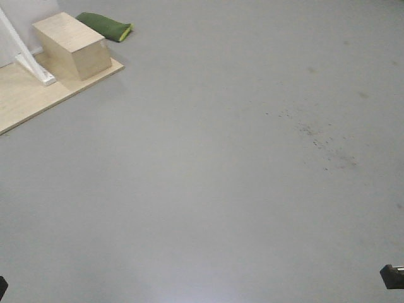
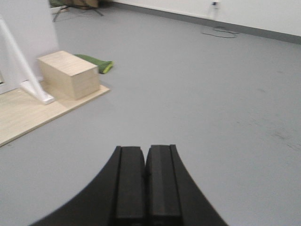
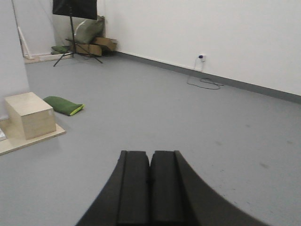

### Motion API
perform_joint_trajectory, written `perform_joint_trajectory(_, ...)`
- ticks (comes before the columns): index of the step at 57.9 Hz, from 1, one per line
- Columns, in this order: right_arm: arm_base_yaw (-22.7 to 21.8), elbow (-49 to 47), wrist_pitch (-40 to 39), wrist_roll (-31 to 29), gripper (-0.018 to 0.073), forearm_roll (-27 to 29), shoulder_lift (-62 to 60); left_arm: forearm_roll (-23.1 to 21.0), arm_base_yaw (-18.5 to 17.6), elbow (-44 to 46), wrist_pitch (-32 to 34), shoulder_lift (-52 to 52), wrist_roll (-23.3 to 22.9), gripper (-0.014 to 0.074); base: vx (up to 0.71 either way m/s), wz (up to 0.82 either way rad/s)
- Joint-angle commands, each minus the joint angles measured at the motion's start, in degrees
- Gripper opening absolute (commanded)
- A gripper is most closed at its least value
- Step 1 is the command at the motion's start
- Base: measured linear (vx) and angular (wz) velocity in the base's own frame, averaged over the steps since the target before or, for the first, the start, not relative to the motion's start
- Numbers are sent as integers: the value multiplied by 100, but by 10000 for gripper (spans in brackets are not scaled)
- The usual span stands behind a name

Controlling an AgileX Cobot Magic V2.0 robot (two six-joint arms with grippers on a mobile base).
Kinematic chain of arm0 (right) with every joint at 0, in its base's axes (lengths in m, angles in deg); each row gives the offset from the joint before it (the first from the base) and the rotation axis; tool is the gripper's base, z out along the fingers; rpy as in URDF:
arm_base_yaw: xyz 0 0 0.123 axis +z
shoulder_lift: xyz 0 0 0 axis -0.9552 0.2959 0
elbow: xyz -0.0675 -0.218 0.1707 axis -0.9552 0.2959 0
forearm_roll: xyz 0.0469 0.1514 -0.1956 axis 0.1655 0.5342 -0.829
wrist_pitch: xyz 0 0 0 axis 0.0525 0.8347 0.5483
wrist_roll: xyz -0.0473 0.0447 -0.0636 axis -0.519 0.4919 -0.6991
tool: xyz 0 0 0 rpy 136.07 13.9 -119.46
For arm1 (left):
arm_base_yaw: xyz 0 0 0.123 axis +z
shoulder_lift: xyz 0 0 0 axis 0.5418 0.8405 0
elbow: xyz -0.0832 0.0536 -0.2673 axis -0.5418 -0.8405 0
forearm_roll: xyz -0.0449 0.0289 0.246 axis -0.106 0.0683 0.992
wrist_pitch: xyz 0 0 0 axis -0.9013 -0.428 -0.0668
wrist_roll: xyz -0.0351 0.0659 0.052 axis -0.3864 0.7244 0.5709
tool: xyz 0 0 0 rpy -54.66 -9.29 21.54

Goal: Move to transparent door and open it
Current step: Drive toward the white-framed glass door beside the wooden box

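The transparent door is out of view in all three frames. My left gripper (image 2: 146, 149) fills the bottom of the left wrist view, its two black pads pressed together with nothing between them, pointing over bare grey floor. In the right wrist view my right gripper (image 3: 150, 153) is likewise shut and empty above the floor. The front view shows only small dark bits of the arms at its lower corners.
A light wooden box (image 1: 71, 45) stands on a plywood board (image 1: 25, 98) at the left, beside a slanted white post (image 1: 19, 44) with a foot. A green cushion (image 1: 106, 26) lies behind the box. A tripod stand (image 3: 73, 28) and a wall cable (image 3: 204, 81) are far off.
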Motion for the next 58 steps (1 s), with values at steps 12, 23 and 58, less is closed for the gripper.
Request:
perform_joint_trajectory(12, -15, 77, -483, -10, 0, -15, -80, -47, -17, -171, 438, -77, -6, 4, 54, 59)
perform_joint_trajectory(23, -15, 77, -478, -10, 0, -15, -80, -47, -17, -171, 438, -77, -6, 4, 56, 66)
perform_joint_trajectory(58, -15, 77, -478, -10, 0, -15, -80, -47, -17, -171, 438, -77, -6, 4, 57, 63)
